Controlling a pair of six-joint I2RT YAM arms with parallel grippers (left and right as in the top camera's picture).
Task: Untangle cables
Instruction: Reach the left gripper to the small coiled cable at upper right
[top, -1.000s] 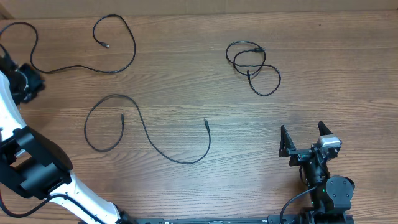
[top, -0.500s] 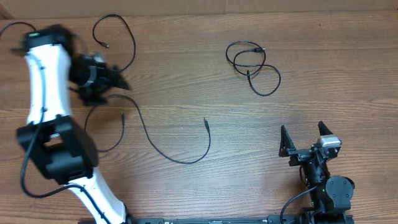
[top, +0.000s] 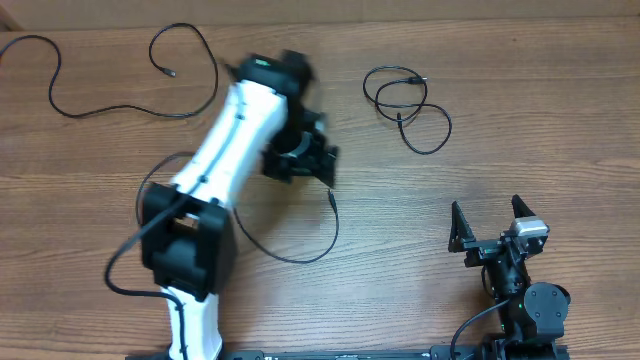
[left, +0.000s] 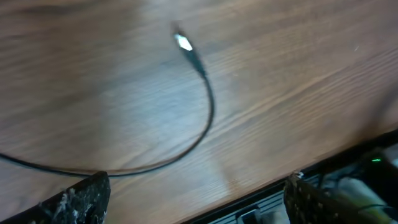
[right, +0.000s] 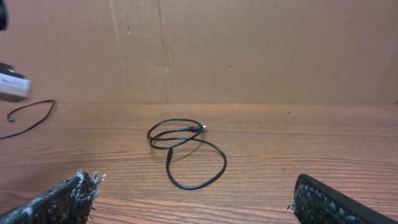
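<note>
Three thin black cables lie apart on the wooden table. One long cable (top: 185, 117) curls at the top left. A second cable (top: 300, 260) runs through the middle, partly hidden under my left arm, and its plug end and curve (left: 210, 112) show in the left wrist view. A third cable (top: 400, 112) is looped on itself at the upper right and also shows ahead in the right wrist view (right: 224, 163). My left gripper (top: 300, 168) hovers open over the table's middle, holding nothing (left: 199, 205). My right gripper (top: 490, 225) rests open near the front right, empty (right: 196, 205).
The table's front edge and the dark frame below it (left: 348, 180) lie just past the left gripper. A brown cardboard wall (right: 249, 50) closes off the back. The right arm's base (top: 530, 310) sits at the bottom right.
My left arm has swung from the table's far left edge to the middle, blurred with motion, and its jaws now stand wide. The right arm and the looped cable have not moved.
</note>
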